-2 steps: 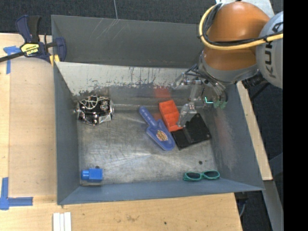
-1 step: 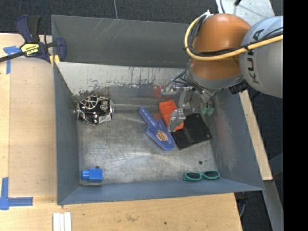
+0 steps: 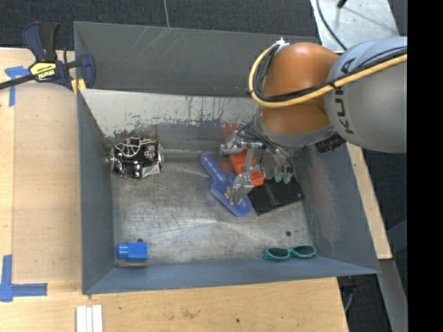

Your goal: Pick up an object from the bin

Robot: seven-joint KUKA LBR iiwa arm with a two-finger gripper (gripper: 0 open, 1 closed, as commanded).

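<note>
My gripper hangs low in the right middle of the bin, its metal fingers reaching down onto a blue plastic tool that lies slanted on the floor. An orange piece sits just behind the fingers, and a flat black block lies right beside them on the right. The fingertips touch or nearly touch the blue tool; whether anything is clamped between them is hidden.
A black-and-white wire ball lies at the back left. A small blue block rests in the front left corner. Green toy glasses lie against the front wall on the right. The arm's orange cover overhangs the back right.
</note>
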